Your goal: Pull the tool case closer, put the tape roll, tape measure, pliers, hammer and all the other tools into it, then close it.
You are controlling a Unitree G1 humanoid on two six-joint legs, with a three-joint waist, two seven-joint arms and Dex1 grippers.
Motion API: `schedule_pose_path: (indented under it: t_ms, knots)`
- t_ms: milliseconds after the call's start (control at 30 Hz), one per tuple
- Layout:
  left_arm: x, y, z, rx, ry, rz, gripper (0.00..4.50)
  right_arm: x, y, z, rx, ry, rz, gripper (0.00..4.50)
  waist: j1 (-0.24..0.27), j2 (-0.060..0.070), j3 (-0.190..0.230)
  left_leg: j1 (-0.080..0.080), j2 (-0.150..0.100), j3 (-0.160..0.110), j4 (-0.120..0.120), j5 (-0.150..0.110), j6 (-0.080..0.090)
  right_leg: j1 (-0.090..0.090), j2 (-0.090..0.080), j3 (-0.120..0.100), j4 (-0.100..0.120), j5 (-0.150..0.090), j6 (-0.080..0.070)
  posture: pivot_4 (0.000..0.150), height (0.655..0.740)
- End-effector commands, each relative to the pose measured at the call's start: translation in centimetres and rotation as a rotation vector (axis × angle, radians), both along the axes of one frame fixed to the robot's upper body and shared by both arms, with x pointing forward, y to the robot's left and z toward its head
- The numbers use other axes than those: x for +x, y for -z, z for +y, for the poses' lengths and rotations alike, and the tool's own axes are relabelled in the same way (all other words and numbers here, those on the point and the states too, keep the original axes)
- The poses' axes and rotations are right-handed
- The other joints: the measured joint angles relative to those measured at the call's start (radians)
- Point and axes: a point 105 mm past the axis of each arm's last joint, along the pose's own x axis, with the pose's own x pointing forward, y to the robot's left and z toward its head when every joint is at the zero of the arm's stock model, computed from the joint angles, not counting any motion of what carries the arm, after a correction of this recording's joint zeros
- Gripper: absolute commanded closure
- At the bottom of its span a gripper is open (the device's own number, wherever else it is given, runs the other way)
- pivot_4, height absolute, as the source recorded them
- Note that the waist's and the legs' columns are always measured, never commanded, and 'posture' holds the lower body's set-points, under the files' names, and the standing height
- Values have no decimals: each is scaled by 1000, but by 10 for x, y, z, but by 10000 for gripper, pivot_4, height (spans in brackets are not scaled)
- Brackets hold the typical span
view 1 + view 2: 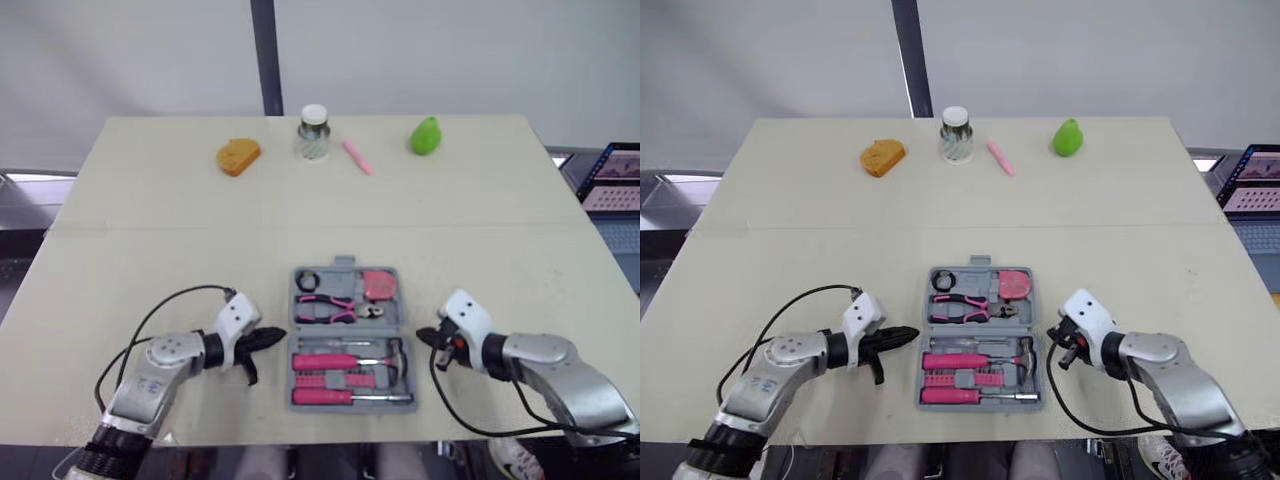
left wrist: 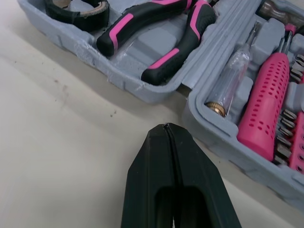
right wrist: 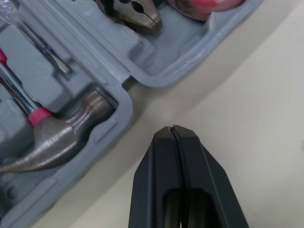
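Grey tool case [image 1: 345, 264] lay open on the counter [image 1: 150, 250] near the robot, tools inside; the clenched, empty left gripper [image 1: 275, 336] and right gripper [image 1: 421, 336] flanked it. Only closing seemed left: fold one half over

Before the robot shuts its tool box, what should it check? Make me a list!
1. Tool case pulled close, between both arms: ok.
2. Tape roll, tape measure, pliers and hammer inside the case: ok.
3. Every tool pressed fully down into its slot: cannot tell.
4. Left gripper free: ok, fingers shut on nothing, beside the case's left side.
5. Right gripper free: ok, fingers shut on nothing, beside the case's right side.
6. Case closed: not ok, it lies open flat.
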Motion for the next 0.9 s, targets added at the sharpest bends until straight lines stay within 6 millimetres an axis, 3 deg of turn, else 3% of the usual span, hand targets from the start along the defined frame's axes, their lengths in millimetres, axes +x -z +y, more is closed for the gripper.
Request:
schedule_pose_path:
  t_ms: [33,667,900]
  knots:
    - [1,0,-3,8,11,-7,45000,4,-3,5,0,-3,-19,44652,-2,0,0,0,0,0,0,0,0,0,0,0,0,0,0,1500,6950]
    - [8,13,-17,13,32,-10,45000,8,0,28,21,-42,-16,44652,0,0,0,0,0,-1,0,1,0,0,0,-2,1,0,0,1500,6950]
    - [0,17,-18,11,44,4,45000,7,0,30,23,-48,-11,44652,0,0,-1,0,-1,-2,0,2,0,1,0,-2,2,0,0,1500,6950]
